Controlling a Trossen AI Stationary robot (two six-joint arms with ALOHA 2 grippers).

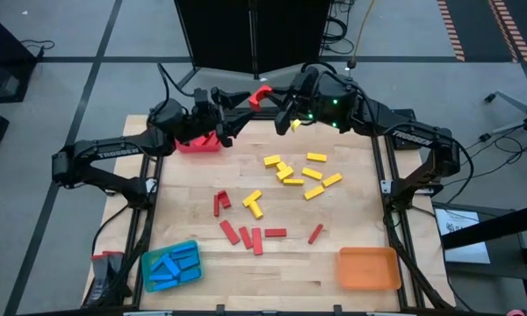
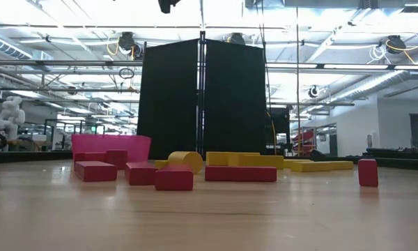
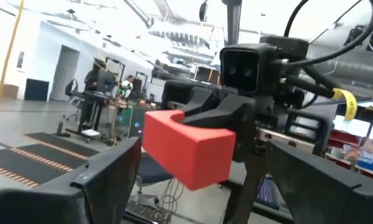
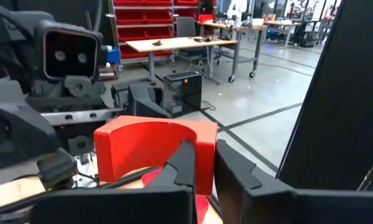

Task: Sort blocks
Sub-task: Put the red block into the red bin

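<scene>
Industrial lab: red shelving (image 4: 152, 15), workbenches (image 4: 180, 43), ceiling ducts (image 2: 313, 42).

overhead, table-level, two facing wrist cameras

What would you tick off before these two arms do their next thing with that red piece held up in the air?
1. Grip on the red block: ok. The right gripper clamps it above the table's far edge.
2. Left gripper ready to receive: ok. Its fingers are spread wide, facing the block.
3. Block far enough between the left fingers: cannot tell.
4. Red tray within the left arm's reach: ok, it sits right beside that arm.
5. Table sorted: not ok. Loose red blocks and yellow blocks lie in the middle, and the orange tray is empty.
</scene>
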